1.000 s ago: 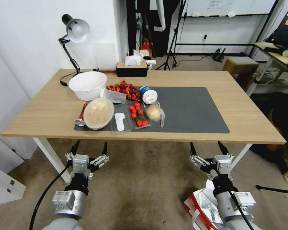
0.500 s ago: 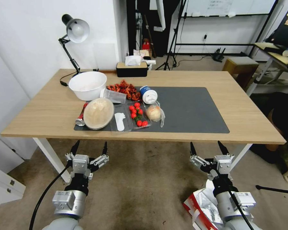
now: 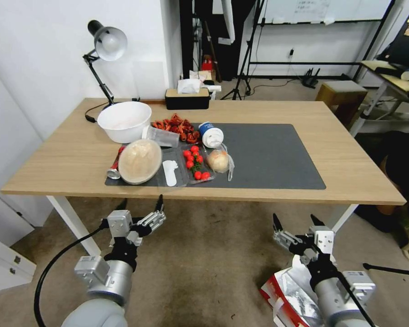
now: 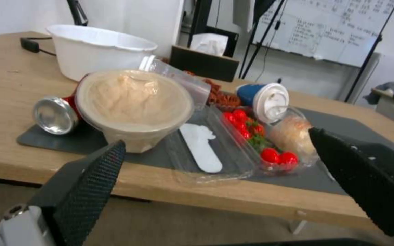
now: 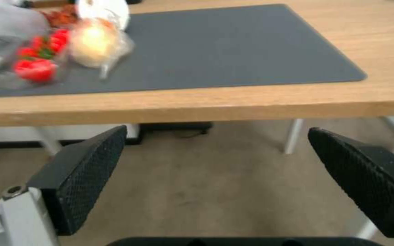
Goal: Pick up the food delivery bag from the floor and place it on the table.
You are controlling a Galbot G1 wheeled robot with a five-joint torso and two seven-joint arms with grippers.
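**Both grippers open and empty below the table edge; bag on the floor**

In the head view the food delivery bag (image 3: 288, 293) sits on the carpet at the lower right of the frame, partly hidden behind the right arm. Its red side and silver foil lining show beside the arm.

The right gripper (image 3: 299, 224) hangs in the lower right of the frame, above the bag and below the front edge of the table (image 3: 354, 168). Its fingers are spread wide and hold nothing. In the right wrist view the two black pads (image 5: 87, 171) stand far apart, with carpet and the table's front edge between them.

The left gripper (image 3: 141, 208) is in the lower left of the frame, just under the table's front edge, tilted toward the centre. Its fingers are also spread wide with nothing between them.

On the tabletop, a dark grey mat (image 3: 268, 154) covers the middle. Food items crowd its left end: a white bowl (image 3: 124, 121), a covered tub (image 3: 140, 161), a tray of cherry tomatoes (image 3: 195, 163) and a bagged bun (image 3: 219, 160).
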